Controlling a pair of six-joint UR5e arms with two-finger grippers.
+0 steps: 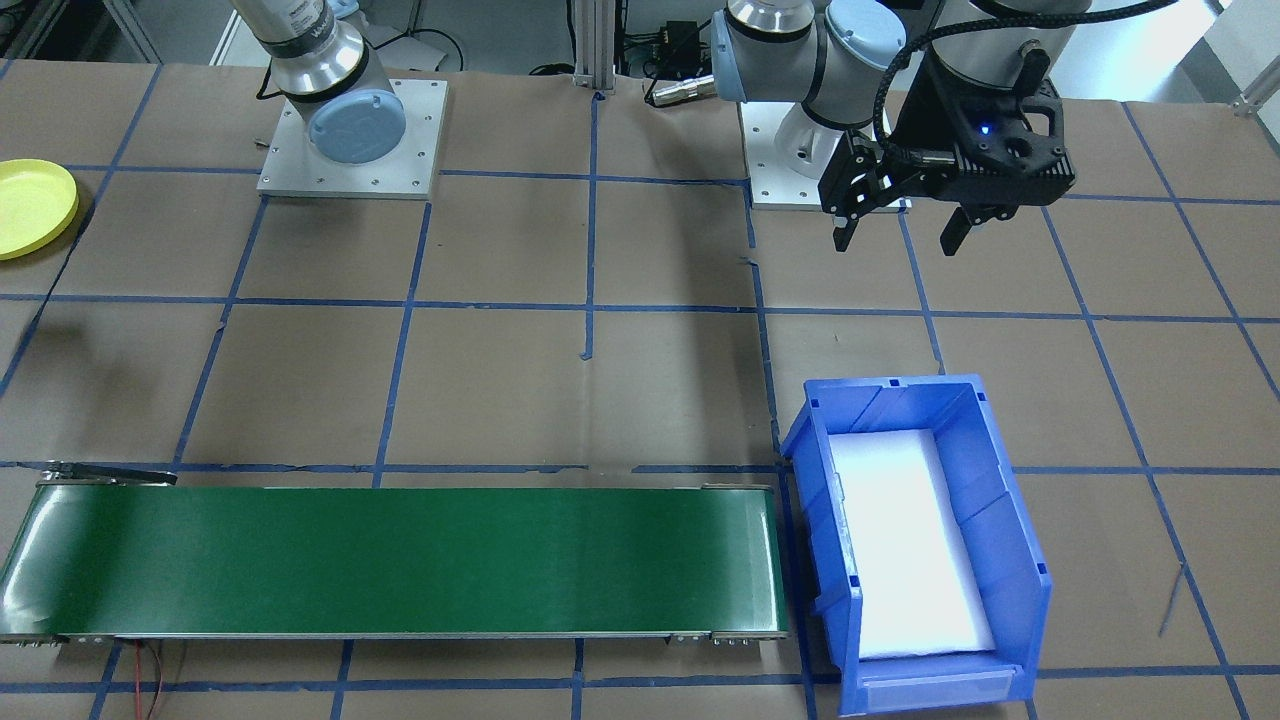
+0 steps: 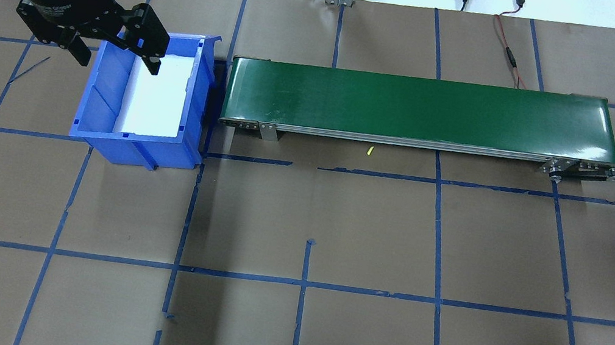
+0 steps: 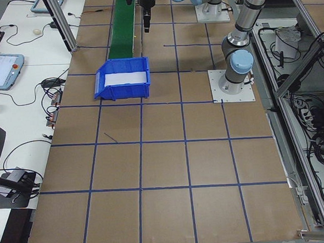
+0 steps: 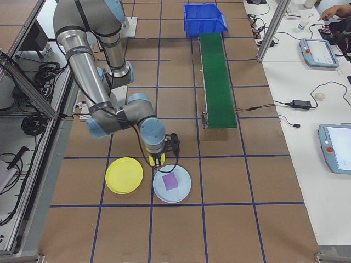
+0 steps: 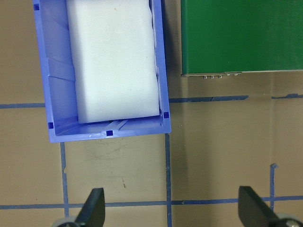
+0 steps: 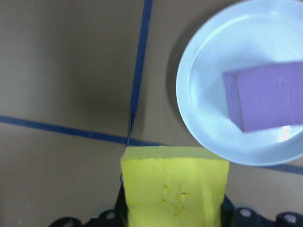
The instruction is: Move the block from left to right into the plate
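Right-wrist view shows a yellow block point(image 6: 174, 184) clamped in the right gripper point(image 6: 173, 208), its top face cracked and spongy, held over the brown table point(image 6: 61, 71) near a crossing of blue tape lines point(image 6: 139, 71). Just to the right of it lies a pale blue plate point(image 6: 208, 94) with a purple block point(image 6: 267, 97) resting inside.

From the right-side camera, the right gripper point(image 4: 159, 160) hangs low between two plates — the yellow plate point(image 4: 124, 175) on the left and the pale blue one point(image 4: 172, 185) on the right, the two nearly touching. A bit of yellow shows between the fingers, and the purple block point(image 4: 170, 182) sits near the middle of the blue plate. The yellow plate has nothing in it.

At the far end of the table, the left gripper point(image 1: 895, 235) hovers with its fingers wide apart and nothing between them. In the overhead view it point(image 2: 115, 59) hangs over the far left edge of the blue bin point(image 2: 101, 109), which holds a white foam slab point(image 2: 158, 93). A green conveyor point(image 2: 416, 106) runs from just beside the bin toward the right side of the table. The left wrist view looks down on the bin point(image 5: 57, 85) and the conveyor's end point(image 5: 241, 35), with both fingertips point(image 5: 94, 203) spread at the bottom edge.
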